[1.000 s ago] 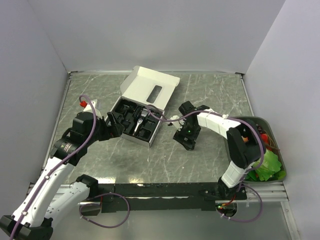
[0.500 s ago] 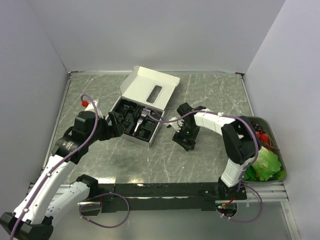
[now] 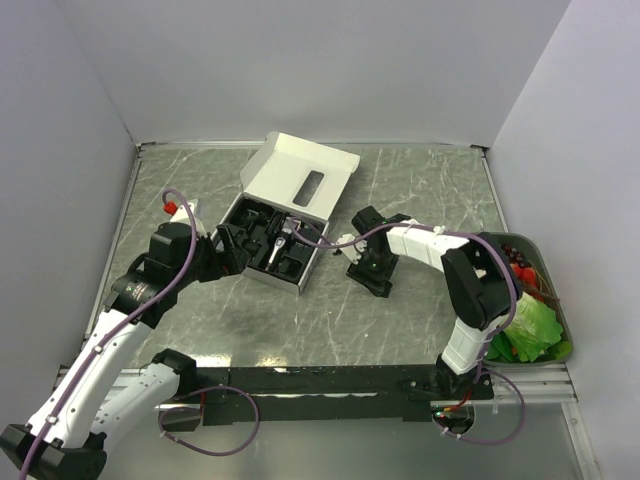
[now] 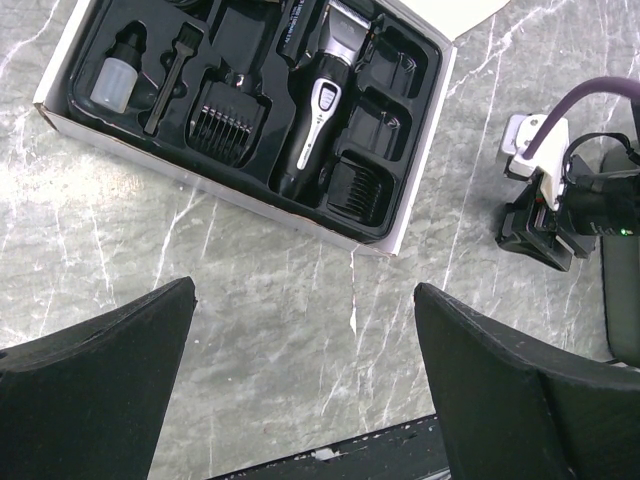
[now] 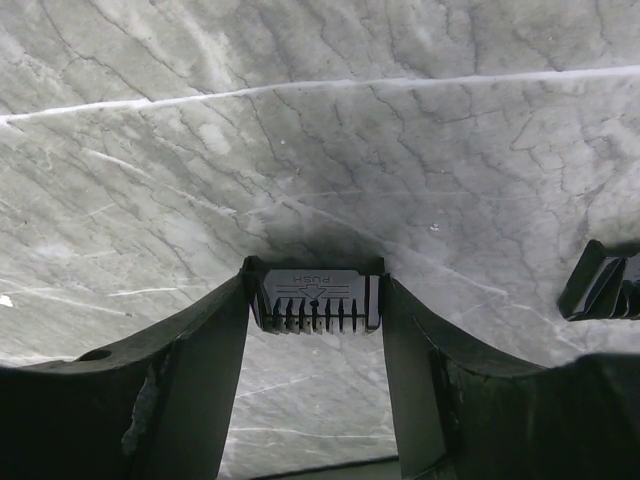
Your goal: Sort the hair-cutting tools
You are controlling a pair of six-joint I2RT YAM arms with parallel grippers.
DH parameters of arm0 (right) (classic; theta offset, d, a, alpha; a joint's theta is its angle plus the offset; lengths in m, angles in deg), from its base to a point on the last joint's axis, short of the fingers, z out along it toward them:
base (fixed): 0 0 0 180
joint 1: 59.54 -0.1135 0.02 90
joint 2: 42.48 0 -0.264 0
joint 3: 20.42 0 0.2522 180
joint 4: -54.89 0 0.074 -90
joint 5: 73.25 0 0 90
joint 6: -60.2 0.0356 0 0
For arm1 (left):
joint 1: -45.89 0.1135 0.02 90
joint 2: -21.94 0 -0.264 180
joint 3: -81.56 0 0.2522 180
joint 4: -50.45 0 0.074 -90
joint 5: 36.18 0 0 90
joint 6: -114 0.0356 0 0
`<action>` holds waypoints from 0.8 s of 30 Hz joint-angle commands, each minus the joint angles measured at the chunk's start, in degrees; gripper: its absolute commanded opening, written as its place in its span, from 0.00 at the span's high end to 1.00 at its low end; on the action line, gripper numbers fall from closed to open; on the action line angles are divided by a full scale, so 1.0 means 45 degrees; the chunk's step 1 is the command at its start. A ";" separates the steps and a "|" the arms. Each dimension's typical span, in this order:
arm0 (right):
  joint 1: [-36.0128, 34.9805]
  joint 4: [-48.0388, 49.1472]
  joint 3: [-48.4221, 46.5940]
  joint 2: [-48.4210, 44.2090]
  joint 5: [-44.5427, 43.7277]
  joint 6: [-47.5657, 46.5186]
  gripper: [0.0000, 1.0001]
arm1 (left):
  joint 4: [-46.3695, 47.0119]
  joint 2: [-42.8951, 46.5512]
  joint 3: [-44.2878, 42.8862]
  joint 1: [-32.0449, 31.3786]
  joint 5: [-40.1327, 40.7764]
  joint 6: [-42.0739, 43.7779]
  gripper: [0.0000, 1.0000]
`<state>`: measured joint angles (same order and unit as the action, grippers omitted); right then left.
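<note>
The black hair clipper point(image 3: 281, 238) point(image 4: 320, 95) lies in the black tray of the open white box point(image 3: 262, 274) point(image 4: 398, 238). Comb attachments point(image 4: 222, 118) point(image 4: 352, 185) sit in tray pockets beside it. On the table right of the box, my right gripper point(image 3: 372, 268) point(image 5: 316, 286) is shut on a small black comb attachment point(image 5: 316, 298) marked PUSH, a finger against each side. Another black piece point(image 5: 600, 285) lies on the table just behind it. My left gripper point(image 3: 235, 248) point(image 4: 304, 290) hovers open at the box's near left edge, holding nothing.
The box lid point(image 3: 300, 180) stands folded back toward the far wall. A small white bottle point(image 4: 112, 82) and a brush point(image 4: 170, 75) also lie in the tray. A bin point(image 3: 563, 315) with green and red items sits at the table's right edge.
The right gripper has shifted slightly left and down toward the table, and its fingers have closed onto the comb attachment. The left arm has barely moved.
</note>
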<state>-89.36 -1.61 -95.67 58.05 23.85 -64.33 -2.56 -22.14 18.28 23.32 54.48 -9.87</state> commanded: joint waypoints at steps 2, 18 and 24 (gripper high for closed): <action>-0.0520 0.0006 0.0268 0.0394 -0.0131 0.0542 0.60 | 0.0264 0.0204 -0.0188 -0.0005 0.0164 0.0026 0.04; -0.1613 -0.2279 -0.3363 -0.1031 -0.0129 0.2652 0.63 | -0.0166 0.0380 -0.0617 -0.0005 0.0457 -0.0033 0.03; -0.2805 -0.3002 -0.5901 -0.0174 -0.0676 0.2788 0.63 | -0.0322 0.0380 -0.0773 -0.0005 0.0652 -0.0150 0.04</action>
<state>-99.00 -11.16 -115.17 57.41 22.84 -53.33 -3.74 -21.26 17.41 23.32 55.97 -9.89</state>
